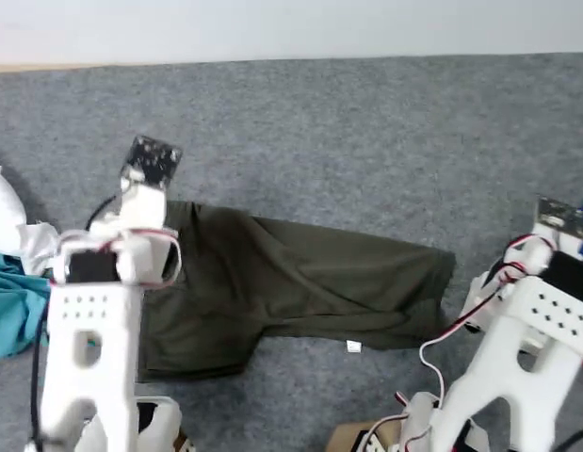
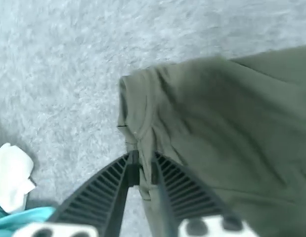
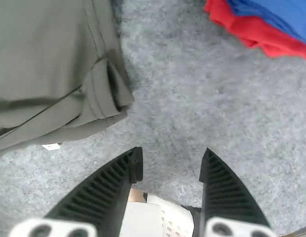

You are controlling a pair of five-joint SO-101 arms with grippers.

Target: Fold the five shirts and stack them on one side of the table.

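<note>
An olive green shirt [image 1: 291, 278] lies partly folded across the middle of the grey table. My left gripper [image 2: 142, 168] hangs above the shirt's edge [image 2: 138, 143] at its left side, under the left arm [image 1: 121, 254] in the high view. My right gripper [image 3: 170, 165] stands open over bare carpet, just off the shirt's right end [image 3: 101, 94], with nothing between its fingers. A white shirt [image 1: 4, 212] and a teal shirt [image 1: 13, 301] lie bunched at the left edge. A red shirt [image 3: 251, 29] and a blue shirt [image 3: 276, 12] lie beyond the right gripper.
The grey carpeted table [image 1: 366, 132] has open room along its back half. A small white tag [image 1: 353, 347] lies in front of the green shirt. The right arm [image 1: 526, 330] stands at the right edge. A cardboard piece [image 1: 352, 438] shows at the front.
</note>
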